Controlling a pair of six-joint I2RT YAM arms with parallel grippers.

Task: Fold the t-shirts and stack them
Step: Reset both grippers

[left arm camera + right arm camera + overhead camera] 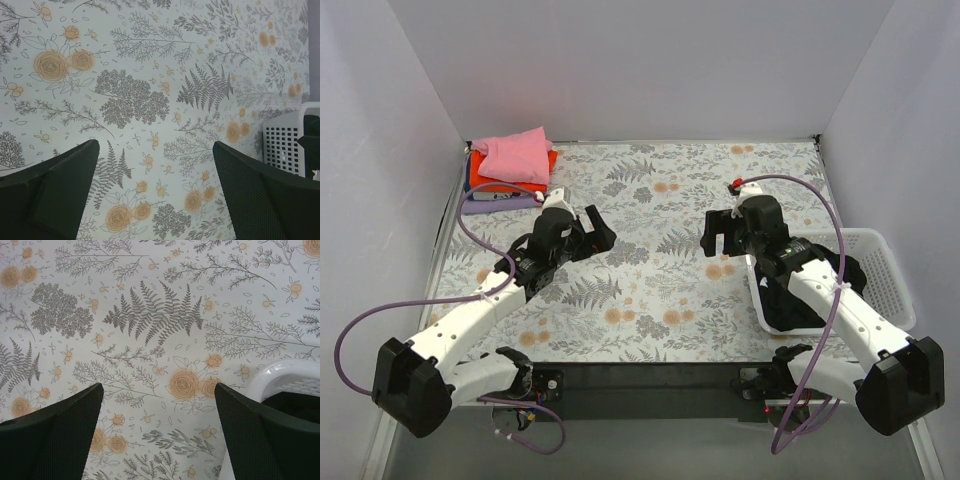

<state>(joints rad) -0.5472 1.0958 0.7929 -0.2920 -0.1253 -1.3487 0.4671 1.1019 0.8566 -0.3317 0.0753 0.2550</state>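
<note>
Folded t-shirts are stacked at the back left corner: a light pink one [516,153] on top, an orange-red one [503,174] under it, and a lavender one [496,204] at the bottom. A dark garment [798,302] lies in the white mesh basket [886,272] on the right. My left gripper [601,228] hovers open over the bare floral tablecloth, right of the stack, with nothing between its fingers [50,192]. My right gripper [717,238] is open and empty too, just left of the basket's rim [282,374], inside which the dark cloth [296,409] shows.
The floral cloth [650,290] covers the table between grey walls on three sides. The basket's mesh wall [284,146] shows at the right edge of the left wrist view. Both arms reach in from the near edge, with purple cables looping beside them.
</note>
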